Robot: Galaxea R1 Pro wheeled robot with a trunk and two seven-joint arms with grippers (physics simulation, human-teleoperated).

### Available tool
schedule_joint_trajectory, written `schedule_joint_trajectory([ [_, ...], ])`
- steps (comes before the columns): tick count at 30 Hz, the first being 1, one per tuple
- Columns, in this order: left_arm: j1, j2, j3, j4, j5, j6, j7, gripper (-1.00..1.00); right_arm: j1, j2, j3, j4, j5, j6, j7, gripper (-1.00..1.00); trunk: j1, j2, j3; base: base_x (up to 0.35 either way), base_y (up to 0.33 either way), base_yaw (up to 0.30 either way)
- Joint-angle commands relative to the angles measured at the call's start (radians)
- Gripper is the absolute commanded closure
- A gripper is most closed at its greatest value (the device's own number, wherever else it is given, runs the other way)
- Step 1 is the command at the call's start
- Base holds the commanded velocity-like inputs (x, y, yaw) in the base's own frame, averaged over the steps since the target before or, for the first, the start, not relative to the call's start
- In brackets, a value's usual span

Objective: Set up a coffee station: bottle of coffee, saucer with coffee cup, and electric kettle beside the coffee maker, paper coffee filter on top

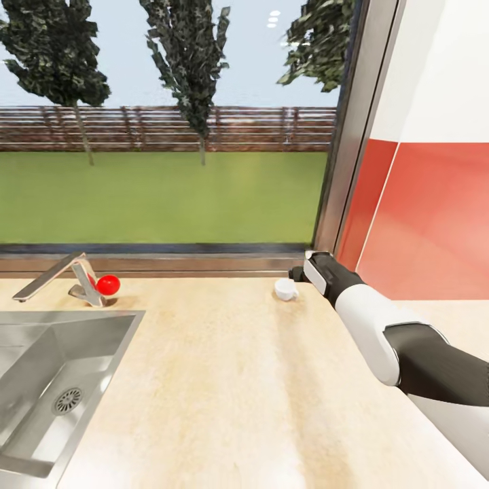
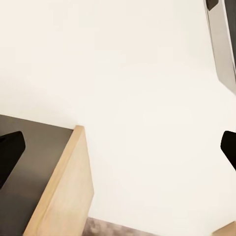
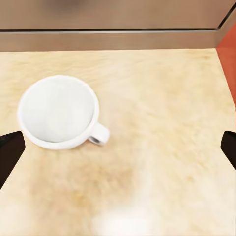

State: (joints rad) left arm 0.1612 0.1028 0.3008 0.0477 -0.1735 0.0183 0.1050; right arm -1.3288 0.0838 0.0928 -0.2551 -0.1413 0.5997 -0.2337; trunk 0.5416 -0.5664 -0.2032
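The coffee cup (image 3: 59, 112) is seen upright on the countertop (image 1: 224, 380) — off-centre between the spread, empty fingers of the right gripper (image 3: 118, 150) — handle turned inward.

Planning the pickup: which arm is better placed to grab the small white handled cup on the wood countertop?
Right. Its gripper hovers open just beside the small white handled cup, fingers spread wide; the left gripper faces a white wall.

white coffee cup (image 3: 58, 112) — upright, on countertop (image 1: 224, 380)

Wide window (image 1: 163, 122) onto lawn, fence, trees; red-and-white wall (image 1: 435, 170) beside; steel sink (image 1: 47, 380).
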Motion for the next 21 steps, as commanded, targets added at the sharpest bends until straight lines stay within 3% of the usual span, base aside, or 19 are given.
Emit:
schedule_joint_trajectory([
  [1,-0.001,0.000,0.008,0.000,-0.011,0.002,0.003,-1.00,0.004,-0.001,0.008,-0.001,-0.011,-0.002,-0.007,-1.00,0.000,-0.001,-0.003,0.000,0.000,0.000],
  [21,0.000,-0.001,0.008,0.000,-0.011,0.002,0.002,-1.00,0.014,-0.016,0.004,-0.051,-0.011,-0.010,-0.007,-1.00,0.000,-0.001,-0.010,0.000,0.000,0.000],
])
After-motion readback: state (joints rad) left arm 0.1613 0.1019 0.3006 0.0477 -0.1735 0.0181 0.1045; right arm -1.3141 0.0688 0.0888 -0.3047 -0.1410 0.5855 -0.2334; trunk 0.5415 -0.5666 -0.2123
